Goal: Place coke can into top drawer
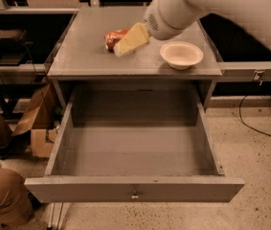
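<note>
We see the coke can [112, 36] lying on its side on the grey cabinet top [87, 61], toward the far middle, not in the top drawer [77, 188]. The gripper [121, 49] comes down from the right at a slant, and its pale yellow tip lies across the near right part of the can, hiding that end. We cannot tell whether the gripper is wide, narrow or clamped on the can. The bulky white arm [207, 6] fills the far right corner and covers that part of the cabinet. A cream bowl [181, 55] sits just right of the gripper, near the right near edge of the top, apart from the can. Below, the drawer is pulled out wide toward us, with a small knob [134, 194] at the centre of its front panel. At left, a cardboard box [35, 126] leans beside the cabinet, and a person's tan-trousered legs [3, 202] stand close to the drawer's left corner. A dark cable [250, 123] trails over the speckled floor [250, 157] at right.
</note>
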### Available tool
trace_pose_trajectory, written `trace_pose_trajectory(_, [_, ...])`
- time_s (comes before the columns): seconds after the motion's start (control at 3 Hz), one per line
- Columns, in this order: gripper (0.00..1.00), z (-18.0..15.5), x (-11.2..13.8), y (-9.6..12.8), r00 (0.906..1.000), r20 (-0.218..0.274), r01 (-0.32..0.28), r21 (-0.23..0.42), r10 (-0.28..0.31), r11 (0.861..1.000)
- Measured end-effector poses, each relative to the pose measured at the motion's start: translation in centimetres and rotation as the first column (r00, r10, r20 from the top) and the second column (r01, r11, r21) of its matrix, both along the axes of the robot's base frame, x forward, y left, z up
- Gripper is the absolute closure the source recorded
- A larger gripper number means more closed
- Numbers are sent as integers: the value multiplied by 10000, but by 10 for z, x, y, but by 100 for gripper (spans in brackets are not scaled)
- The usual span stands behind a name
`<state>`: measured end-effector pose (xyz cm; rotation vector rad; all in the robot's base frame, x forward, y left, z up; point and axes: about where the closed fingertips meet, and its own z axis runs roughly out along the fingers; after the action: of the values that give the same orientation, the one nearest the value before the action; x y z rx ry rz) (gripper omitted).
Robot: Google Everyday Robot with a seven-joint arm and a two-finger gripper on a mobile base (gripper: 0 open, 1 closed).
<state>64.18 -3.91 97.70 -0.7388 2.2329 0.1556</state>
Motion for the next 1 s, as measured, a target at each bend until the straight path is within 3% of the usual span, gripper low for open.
trace_pose_trajectory(0.33, [0,-26,35,51,9991,-96,419,-558,-425,9976])
trace_pose_trajectory(0.67, [0,-43,75,104,9872,-23,1594,-552,-1598,9857])
trace_pose_trajectory(1.0, [0,-43,73,100,9868,-75,1612,-508,-1618,9856])
